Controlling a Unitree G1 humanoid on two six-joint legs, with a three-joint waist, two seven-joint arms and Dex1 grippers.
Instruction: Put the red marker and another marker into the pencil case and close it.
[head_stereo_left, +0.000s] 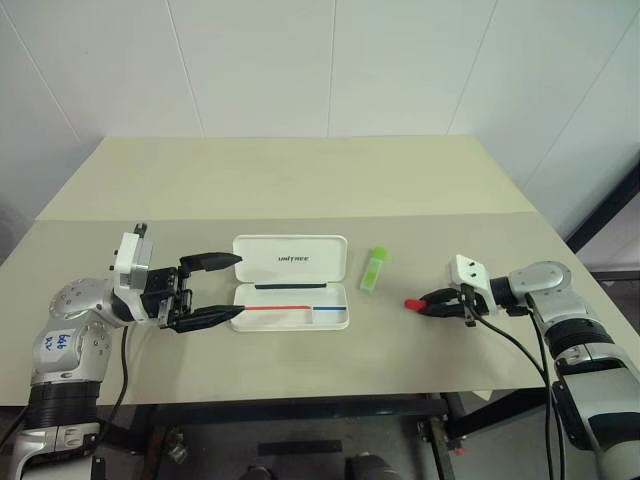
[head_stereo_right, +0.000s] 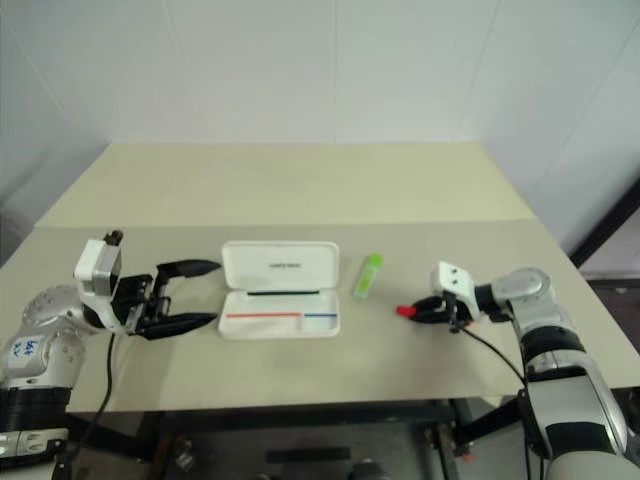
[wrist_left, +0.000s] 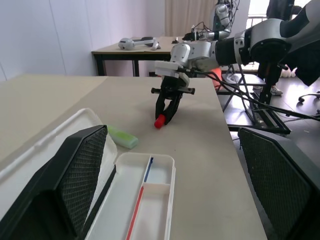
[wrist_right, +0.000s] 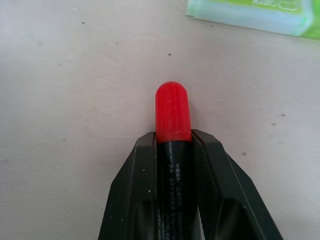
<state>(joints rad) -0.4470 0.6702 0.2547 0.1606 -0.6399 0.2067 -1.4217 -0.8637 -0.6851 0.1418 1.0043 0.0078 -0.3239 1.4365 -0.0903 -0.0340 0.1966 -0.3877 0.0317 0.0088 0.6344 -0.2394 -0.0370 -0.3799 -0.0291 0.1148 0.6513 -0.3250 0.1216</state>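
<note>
A pale beige table (head_stereo_left: 300, 190) fills the middle of the frame, backed by white wall panels (head_stereo_left: 330, 60). At lower left the left gripper (head_stereo_left: 218, 290) hangs released, its black fingers spread wide at the short end of the pencil case (head_stereo_left: 290, 282), which lies open at centre, lid back, a red-and-blue stripe in its tray. Just right of it lies the green highlighter (head_stereo_left: 373, 268). At lower right the right gripper (head_stereo_left: 432, 302) is clenched on the red marker (wrist_right: 172, 112), red cap pointing toward the case
</note>
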